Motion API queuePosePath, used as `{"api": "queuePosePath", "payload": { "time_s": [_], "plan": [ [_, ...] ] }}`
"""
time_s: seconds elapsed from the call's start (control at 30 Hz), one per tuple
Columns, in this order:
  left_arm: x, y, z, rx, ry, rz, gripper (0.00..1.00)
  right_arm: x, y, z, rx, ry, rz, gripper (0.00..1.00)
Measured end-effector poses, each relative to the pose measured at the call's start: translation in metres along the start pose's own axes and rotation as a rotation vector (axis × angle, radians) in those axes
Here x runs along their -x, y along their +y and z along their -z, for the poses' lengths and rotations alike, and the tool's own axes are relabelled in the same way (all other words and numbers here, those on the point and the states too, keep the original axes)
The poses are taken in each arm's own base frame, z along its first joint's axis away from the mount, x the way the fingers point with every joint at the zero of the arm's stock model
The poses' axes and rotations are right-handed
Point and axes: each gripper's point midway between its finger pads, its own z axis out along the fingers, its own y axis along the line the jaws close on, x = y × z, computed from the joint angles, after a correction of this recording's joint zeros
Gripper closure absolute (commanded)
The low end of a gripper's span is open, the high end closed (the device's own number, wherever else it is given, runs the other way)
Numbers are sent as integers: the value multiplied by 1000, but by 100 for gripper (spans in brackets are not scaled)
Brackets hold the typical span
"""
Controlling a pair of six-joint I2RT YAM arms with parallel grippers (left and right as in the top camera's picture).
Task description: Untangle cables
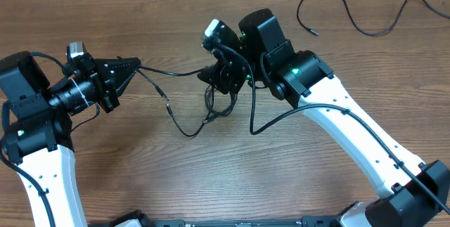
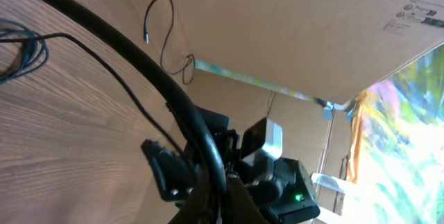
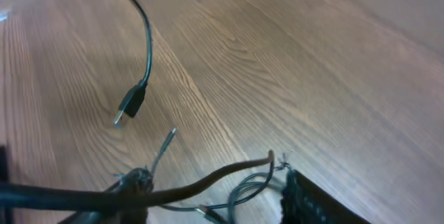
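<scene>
The cables (image 1: 211, 109) lie as a small knot of thin black loops on the wood-grain table (image 1: 140, 164). One strand bows out from the knot's left side and curves up and away.

Directly above the knot hangs the right gripper (image 1: 219, 76), a blocky black head that covers the knot's upper loops in the overhead view. Its claw is spread: the right wrist view shows two ribbed black fingers apart at the lower edge, and a blurred cord crossing in front of one.

Left of the knot, the left gripper (image 1: 133, 67) has its fingers narrowed to a point and pinches the held cord (image 1: 172, 74), which runs from that tip across to the right gripper.

Just right of the knot, the thicker arm wire (image 1: 271, 123) droops from the white right arm onto the table in a smooth loop, close to the thin strands.

Well up and to the right of the knot, a loose cord (image 1: 337, 5) snakes alone over bare wood. Further right, by the corner, the same cord (image 1: 429, 1) runs on.

In the right wrist view, a flat USB plug (image 3: 130, 107) with a silver tip dangles on its cord above the table. Its place relative to the knot is unclear.

Beyond the table, the left wrist view shows a plain cardboard wall (image 2: 312, 30).
</scene>
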Motion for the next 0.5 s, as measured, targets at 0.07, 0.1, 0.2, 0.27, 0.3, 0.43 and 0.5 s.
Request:
{"api": "queuePosePath", "payload": {
  "time_s": [0.07, 0.1, 0.2, 0.27, 0.3, 0.43, 0.5],
  "plan": [
    [0, 0, 0, 0, 0, -4, 96, 2, -2, 0, -9, -9, -87, 57],
    [0, 0, 0, 0, 0, -6, 96, 4, -5, 1, -18, -20, -147, 56],
    [0, 0, 0, 0, 0, -5, 96, 7, -10, 2, -26, -35, -214, 48],
    [0, 0, 0, 0, 0, -6, 96, 10, -14, 3, -33, -50, -243, 48],
    [0, 0, 0, 0, 0, -6, 96, 13, -15, 4, -34, -60, -251, 47],
    [0, 0, 0, 0, 0, -6, 96, 18, -14, 4, -28, -79, -238, 47],
    [0, 0, 0, 0, 1, -6, 96, 20, -14, 4, -26, -87, -222, 48]
  ]
}}
